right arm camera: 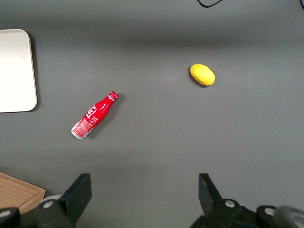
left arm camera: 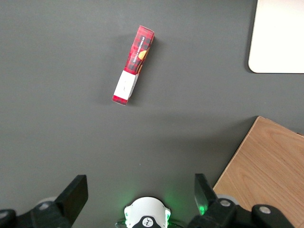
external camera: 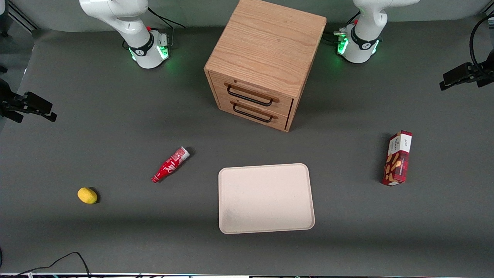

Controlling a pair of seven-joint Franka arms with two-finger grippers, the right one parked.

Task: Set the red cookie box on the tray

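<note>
The red cookie box [external camera: 398, 158] lies flat on the grey table toward the working arm's end, well apart from the tray and slightly farther from the front camera. The beige tray [external camera: 266, 166] lies in front of the drawer cabinet, with nothing on it. The left arm's gripper [left arm camera: 140, 192] hangs high above the table to the side of its own base, open and empty. The box [left arm camera: 133, 65] lies far below it, untouched, and a corner of the tray [left arm camera: 278, 35] also shows there. The gripper shows at the right edge of the front view.
A wooden two-drawer cabinet [external camera: 266, 58] stands between the arm bases; its top shows in the left wrist view [left arm camera: 270, 166]. A small red bottle [external camera: 170, 164] and a yellow lemon-like object [external camera: 87, 195] lie toward the parked arm's end.
</note>
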